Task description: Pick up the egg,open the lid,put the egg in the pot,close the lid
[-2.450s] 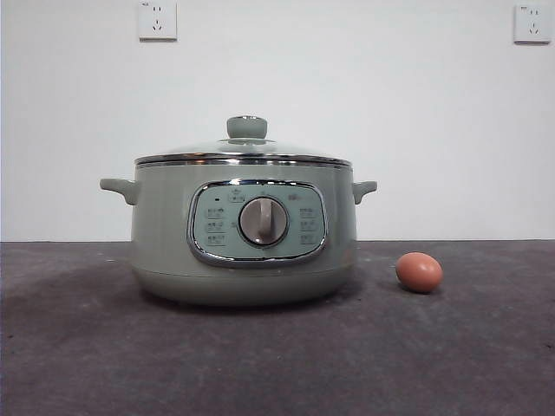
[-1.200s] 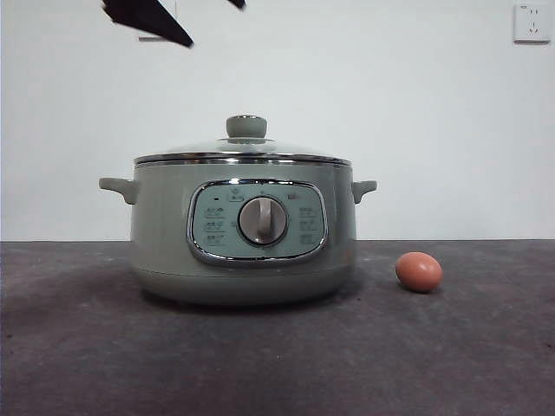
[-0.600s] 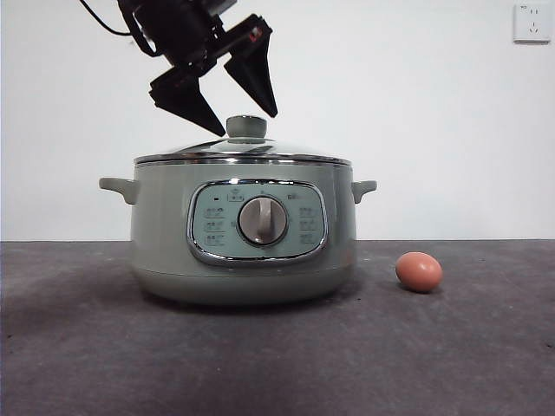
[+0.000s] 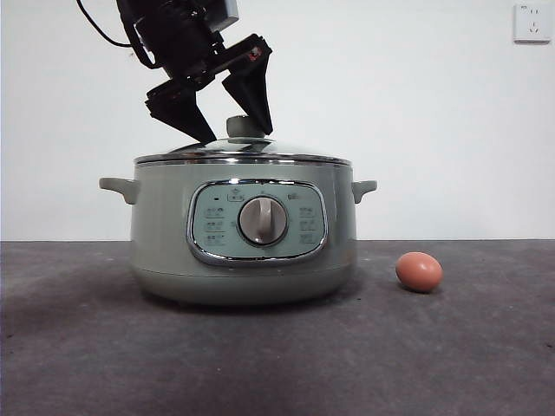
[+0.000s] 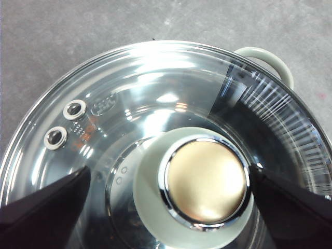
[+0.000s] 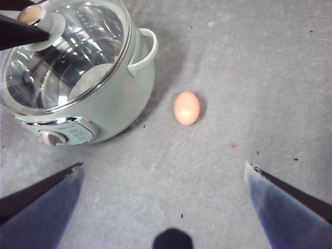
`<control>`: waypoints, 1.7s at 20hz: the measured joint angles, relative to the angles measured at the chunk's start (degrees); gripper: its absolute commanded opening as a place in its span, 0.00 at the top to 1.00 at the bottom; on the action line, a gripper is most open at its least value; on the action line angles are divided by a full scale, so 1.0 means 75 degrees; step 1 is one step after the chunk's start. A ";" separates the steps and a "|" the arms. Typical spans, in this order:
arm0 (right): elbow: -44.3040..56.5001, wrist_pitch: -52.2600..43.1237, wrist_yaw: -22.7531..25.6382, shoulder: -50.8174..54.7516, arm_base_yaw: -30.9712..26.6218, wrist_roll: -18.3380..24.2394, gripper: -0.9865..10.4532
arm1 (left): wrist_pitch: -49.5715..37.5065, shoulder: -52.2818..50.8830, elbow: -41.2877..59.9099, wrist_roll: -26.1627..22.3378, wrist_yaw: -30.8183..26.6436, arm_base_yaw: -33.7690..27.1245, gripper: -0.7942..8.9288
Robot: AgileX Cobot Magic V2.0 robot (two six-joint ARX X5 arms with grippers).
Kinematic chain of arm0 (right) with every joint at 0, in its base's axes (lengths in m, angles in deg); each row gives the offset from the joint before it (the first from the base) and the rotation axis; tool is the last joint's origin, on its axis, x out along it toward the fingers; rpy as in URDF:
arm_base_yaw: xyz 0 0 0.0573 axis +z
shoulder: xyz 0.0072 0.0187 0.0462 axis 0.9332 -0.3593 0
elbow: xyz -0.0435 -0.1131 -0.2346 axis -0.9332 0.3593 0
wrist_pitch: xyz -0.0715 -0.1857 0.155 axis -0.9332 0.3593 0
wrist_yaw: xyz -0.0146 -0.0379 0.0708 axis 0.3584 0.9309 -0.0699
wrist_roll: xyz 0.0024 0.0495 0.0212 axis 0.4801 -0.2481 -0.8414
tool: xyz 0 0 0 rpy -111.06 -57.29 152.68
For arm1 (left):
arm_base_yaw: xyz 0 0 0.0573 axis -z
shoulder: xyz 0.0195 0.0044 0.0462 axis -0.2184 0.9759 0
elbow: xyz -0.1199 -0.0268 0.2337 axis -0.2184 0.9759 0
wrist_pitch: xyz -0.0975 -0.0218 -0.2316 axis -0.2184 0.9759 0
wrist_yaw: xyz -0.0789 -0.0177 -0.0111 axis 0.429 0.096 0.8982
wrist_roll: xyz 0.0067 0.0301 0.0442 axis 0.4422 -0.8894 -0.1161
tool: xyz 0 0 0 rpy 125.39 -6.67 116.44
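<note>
The pale-green pot (image 4: pixel 165 234) stands on the table with the glass lid (image 4: pixel 286 151) shut on it. My left gripper (image 4: pixel 236 134) has come down from above and is open, one jaw on each side of the lid's knob (image 5: pixel 206 179) without closing on it. The reddish-brown egg (image 4: pixel 419 271) lies on the table to the right of the pot, apart from it. My right gripper (image 6: pixel 163 165) is open and empty, high above the table, with the egg (image 6: pixel 187 108) and the pot (image 6: pixel 109 98) below it.
The dark grey table (image 4: pixel 277 364) runs to a white wall with a socket (image 4: pixel 532 22) at the upper right. The pot's side handles (image 4: pixel 117 186) stick out on both sides. The control panel with its dial (image 4: pixel 263 220) faces the front.
The left arm came in from the top and lowered its open gripper until the jaws flank the lid's knob. The pot, lid and egg have not moved.
</note>
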 measured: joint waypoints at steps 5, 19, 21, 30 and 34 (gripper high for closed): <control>0.0000 0.0000 0.0000 -0.0003 0.0000 0.0000 0.34 | 0.0000 0.0003 0.0000 -0.0003 0.0003 0.0076 0.55; 0.0000 0.0000 0.0000 -0.0003 0.0000 0.0000 0.34 | 0.0035 -0.0003 -0.0067 -0.0076 0.0050 0.0178 0.93; 0.0000 0.0000 0.0000 -0.0003 0.0000 0.0000 0.34 | 0.0055 -0.0003 -0.0090 -0.0076 0.0047 0.0178 0.93; 0.0000 -0.0003 0.0000 -0.0152 0.0000 0.0000 0.34 | 0.1230 0.0122 -0.1778 -0.0050 -0.0017 0.0172 0.93; 0.0000 -0.0131 0.0000 -0.0501 0.0000 0.0000 0.34 | 0.1786 0.0087 -0.2850 -0.0055 0.0006 -0.0012 0.93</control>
